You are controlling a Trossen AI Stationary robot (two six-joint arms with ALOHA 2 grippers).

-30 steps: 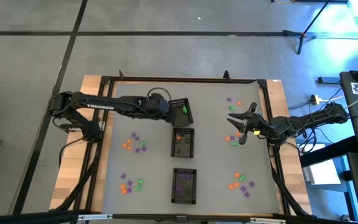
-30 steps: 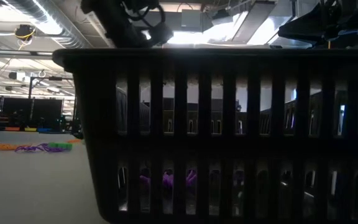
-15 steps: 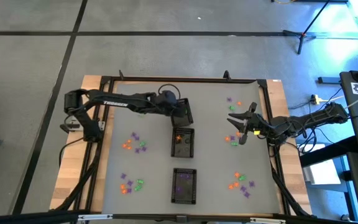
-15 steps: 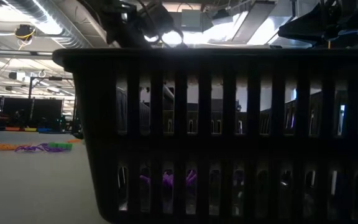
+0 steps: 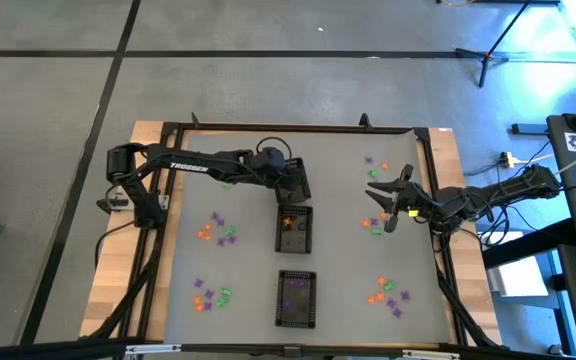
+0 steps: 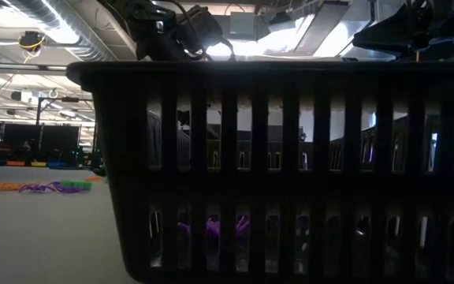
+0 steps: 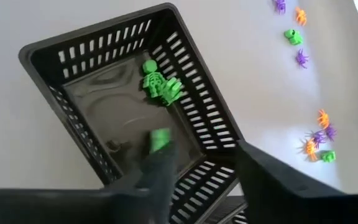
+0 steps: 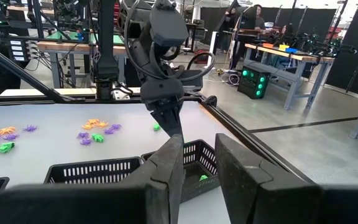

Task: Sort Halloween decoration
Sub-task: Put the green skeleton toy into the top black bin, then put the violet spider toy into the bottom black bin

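Left fingers [image 7: 263,180] parted wide, hanging over the far tray [image 7: 92,30], mid-desk [image 5: 338,260] toward the far edge. Green bit [image 7: 160,140] right at one fingertip, inside the tray's outline; can't tell if it's touching the finger or loose. Reads as a drop step: fingers held high so the piece falls inside the walls rather than on the rim.

Green skeleton [image 7: 160,84] lying on the tray floor by the side wall, so judging this one as the green bin. Mid tray [image 5: 280,230] showing orange inside, near tray [image 5: 296,273] showing purple. One colour per tray, all three lined up far to near down the desk centre, within reach of both arms.

Right fingers [image 8: 166,174] apart, holding nothing, parked near the right edge, well clear of the trays. Probably waiting there to stay out of the left arm's way.

Plenty of trinkets [image 5: 215,229] unsorted: mixed clusters toward the left edge and the right edge. Early in the job.
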